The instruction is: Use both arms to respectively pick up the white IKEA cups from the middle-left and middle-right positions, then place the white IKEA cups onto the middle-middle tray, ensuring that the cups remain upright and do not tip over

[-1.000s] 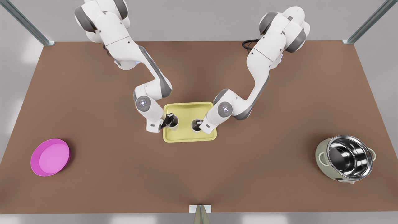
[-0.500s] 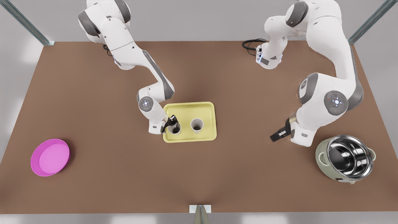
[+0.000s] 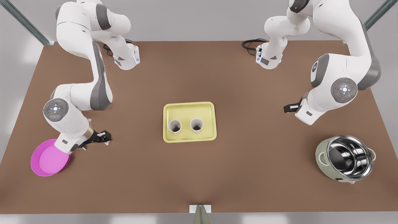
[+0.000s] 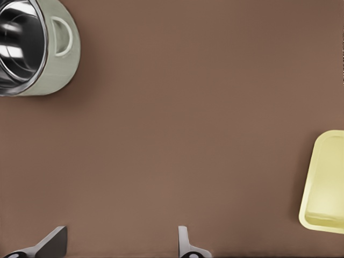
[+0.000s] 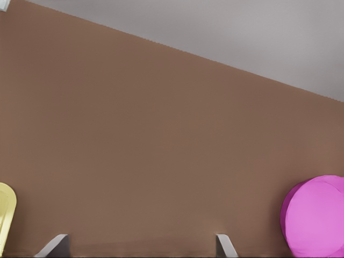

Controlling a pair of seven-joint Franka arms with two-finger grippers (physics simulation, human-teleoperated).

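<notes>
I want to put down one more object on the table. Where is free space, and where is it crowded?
Bare table lies behind the tray, between both arm bases, and in front of it, between the pink dish and the pot. It is crowded on the tray, where two cups stand, and near the open right gripper and open left gripper.

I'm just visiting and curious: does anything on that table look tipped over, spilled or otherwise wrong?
Nothing stands out. Both white cups stand upright, side by side, on the yellow tray. The left gripper and right gripper are open, away from them.
</notes>
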